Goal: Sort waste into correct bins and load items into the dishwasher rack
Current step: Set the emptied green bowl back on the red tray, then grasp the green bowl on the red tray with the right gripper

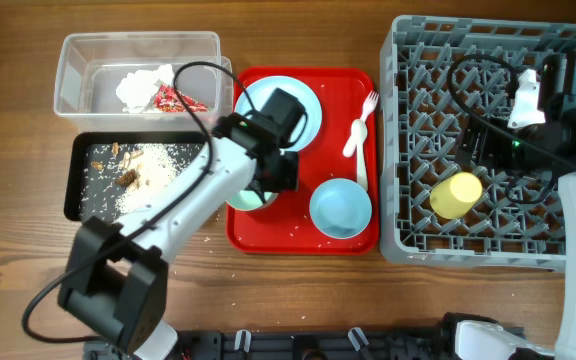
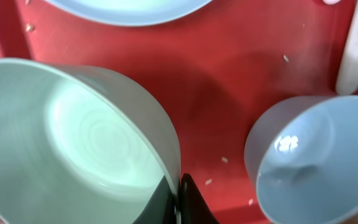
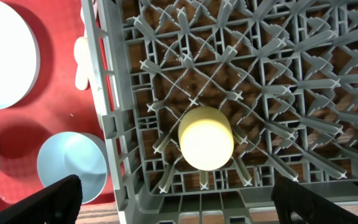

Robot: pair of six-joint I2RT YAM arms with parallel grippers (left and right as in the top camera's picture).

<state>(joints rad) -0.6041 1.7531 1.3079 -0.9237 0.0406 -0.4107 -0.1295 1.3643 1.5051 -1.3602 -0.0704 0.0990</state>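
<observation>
My left gripper [image 1: 273, 180] [image 2: 179, 199] is shut on the rim of a pale green bowl [image 1: 242, 200] [image 2: 73, 137] at the red tray's front left, one finger inside and one outside. The second bowl [image 1: 340, 208] [image 2: 316, 162] stands on the tray's front right. The plate [image 1: 303, 110] [image 2: 129, 9] and white fork [image 1: 361, 125] [image 2: 353, 56] lie further back. The yellow cup [image 1: 456, 194] [image 3: 206, 137] stands in the grey dishwasher rack [image 1: 408, 120] [image 3: 114, 124]. My right gripper [image 1: 490, 140] [image 3: 185, 211] is open and empty above the rack, near the cup.
The clear tub [image 1: 78, 60] at the back left holds white tissue [image 1: 140, 85] and the red wrapper [image 1: 173, 98]. The black tub [image 1: 80, 190] holds rice grains and brown bits [image 1: 128, 178]. A few grains lie on the red tray [image 1: 268, 235] and the table.
</observation>
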